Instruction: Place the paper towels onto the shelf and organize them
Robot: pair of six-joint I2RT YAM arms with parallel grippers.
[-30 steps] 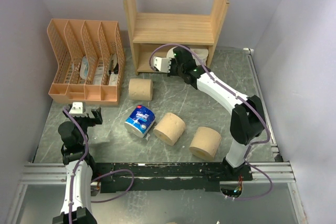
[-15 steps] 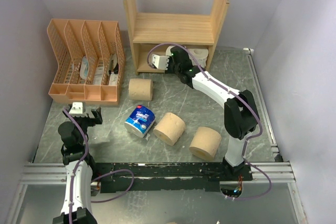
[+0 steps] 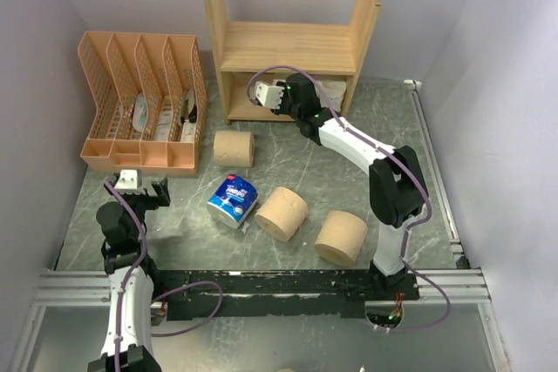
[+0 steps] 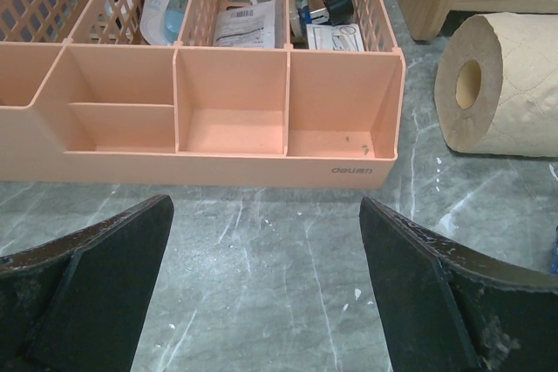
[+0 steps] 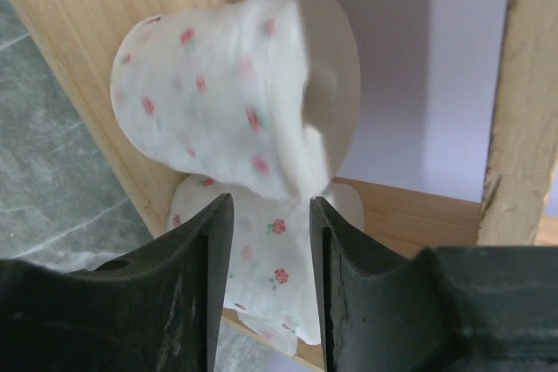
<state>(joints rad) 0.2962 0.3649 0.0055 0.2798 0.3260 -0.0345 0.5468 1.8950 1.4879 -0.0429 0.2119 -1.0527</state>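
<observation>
A white roll (image 5: pixel 227 93) lies just beyond the narrowly parted right tool (image 5: pixel 270 206), perhaps touching.

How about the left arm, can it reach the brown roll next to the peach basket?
Probably yes. The left gripper is open and faces that way, the tan roll lies on its side beside the organizer, and only bare table shows between them. Nothing seems to block it.

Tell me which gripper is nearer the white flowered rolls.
Right. The right gripper is at the white flowered rolls inside the shelf; the left gripper faces the peach organizer, far off.
</observation>
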